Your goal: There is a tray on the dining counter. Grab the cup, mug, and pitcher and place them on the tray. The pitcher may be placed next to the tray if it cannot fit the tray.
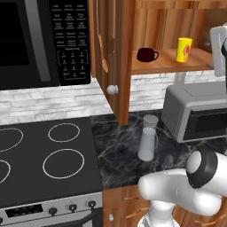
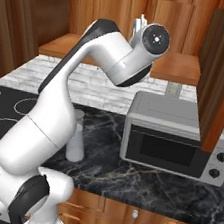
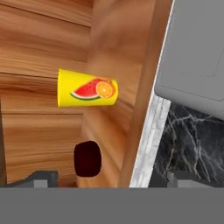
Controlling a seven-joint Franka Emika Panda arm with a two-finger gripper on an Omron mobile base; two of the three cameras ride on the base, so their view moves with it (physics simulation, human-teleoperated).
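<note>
The yellow cup (image 1: 184, 49) with a fruit picture stands on a wooden shelf (image 1: 166, 62) inside the wall cabinet. The dark maroon mug (image 1: 147, 54) sits to its left on the same shelf. In the hand view, which is rolled, the cup (image 3: 87, 87) lies ahead and the mug (image 3: 87, 158) is nearer the fingertips (image 3: 41, 177). My gripper (image 3: 109, 178) is open, holds nothing, and hangs short of both. The clear pitcher (image 1: 148, 138) stands on the black marble counter (image 1: 119, 150) below, and also shows behind my arm, pitcher (image 2: 77, 142). The tray and dining counter are out of view.
A grey microwave (image 1: 195, 111) sits on the counter right of the pitcher, directly under the shelf. A black stovetop (image 1: 44, 155) lies to the left. An open wooden cabinet door (image 1: 113, 57) with a round knob hangs left of the mug.
</note>
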